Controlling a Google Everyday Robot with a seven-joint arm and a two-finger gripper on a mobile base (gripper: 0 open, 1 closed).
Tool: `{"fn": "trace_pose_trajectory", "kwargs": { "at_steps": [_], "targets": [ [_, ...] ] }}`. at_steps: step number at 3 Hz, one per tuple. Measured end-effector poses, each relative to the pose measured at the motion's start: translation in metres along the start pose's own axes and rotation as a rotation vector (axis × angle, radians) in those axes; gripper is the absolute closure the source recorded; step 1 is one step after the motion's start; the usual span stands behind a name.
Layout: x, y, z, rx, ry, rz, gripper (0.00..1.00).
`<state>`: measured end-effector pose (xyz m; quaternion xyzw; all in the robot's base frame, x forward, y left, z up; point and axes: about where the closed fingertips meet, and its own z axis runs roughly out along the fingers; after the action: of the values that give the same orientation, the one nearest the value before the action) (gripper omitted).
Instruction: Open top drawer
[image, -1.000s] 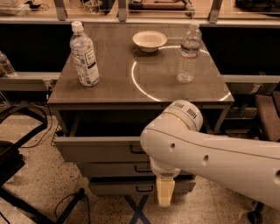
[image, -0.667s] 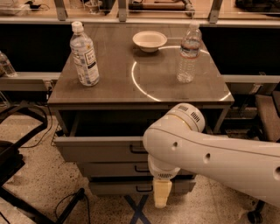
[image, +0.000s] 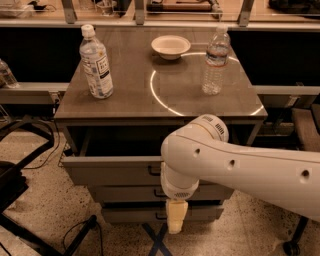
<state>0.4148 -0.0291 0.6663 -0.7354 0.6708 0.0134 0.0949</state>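
Top drawer (image: 110, 171) stands pulled out just above your gripper (image: 176, 218), whose state I cannot tell; the pull looks about done, so your next move is backing clear without bumping it.

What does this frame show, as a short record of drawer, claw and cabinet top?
top drawer: pulled out, dark interior showing, handle partly behind the arm
lower drawers: two, both shut
claw: hangs in front of the lower drawers, below the top drawer's front panel
cabinet top: labelled bottle at left, bowl at back, clear bottle at right
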Motion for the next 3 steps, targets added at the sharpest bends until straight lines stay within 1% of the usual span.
{"fn": "trace_pose_trajectory", "kwargs": {
  "at_steps": [1,2,3],
  "targets": [
    [-0.011,0.001,0.038,-0.071,-0.036,-0.032,0.02],
    [-0.010,0.003,0.053,-0.096,-0.046,-0.027,0.33],
    [-0.011,0.002,0.046,-0.096,-0.046,-0.027,0.55]
  ]
}}
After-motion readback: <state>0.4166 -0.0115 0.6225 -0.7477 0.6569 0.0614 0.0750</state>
